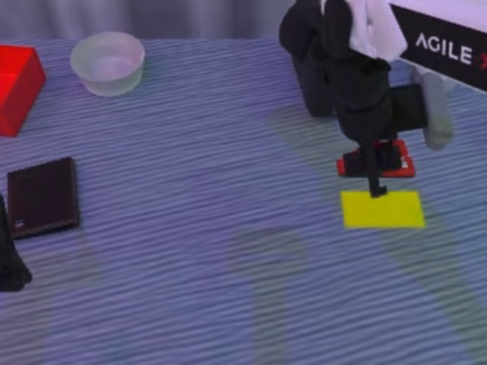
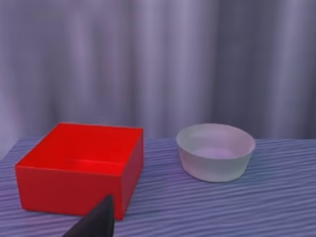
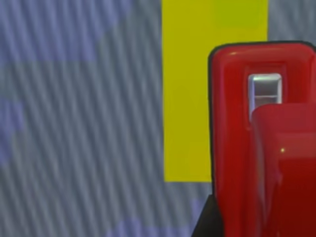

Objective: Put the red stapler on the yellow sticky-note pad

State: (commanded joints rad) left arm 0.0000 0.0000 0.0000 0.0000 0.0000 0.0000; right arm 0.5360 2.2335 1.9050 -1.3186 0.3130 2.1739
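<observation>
One desk (image 1: pixel 228 304) carries everything, its top covered in a blue-grey ribbed cloth, with a pale curtain hanging behind it. On it we count one stapler (image 1: pixel 396 157), one yellow pad (image 1: pixel 382 210), one red box (image 1: pixel 17 87), one pale bowl (image 1: pixel 108 62) and one dark brown wallet (image 1: pixel 42 197). Our right end effector (image 1: pixel 375 163) hangs over the right half of the desk, directly above the stapler, which shows red on both sides of the black fingers; they grip it. The stapler sits just beyond the pad's far edge, and the right wrist view shows it close up, partly overlapping the pad. Our left end effector (image 1: pixel 9 262) is parked at the left edge, by the wallet; its state is unclear.
</observation>
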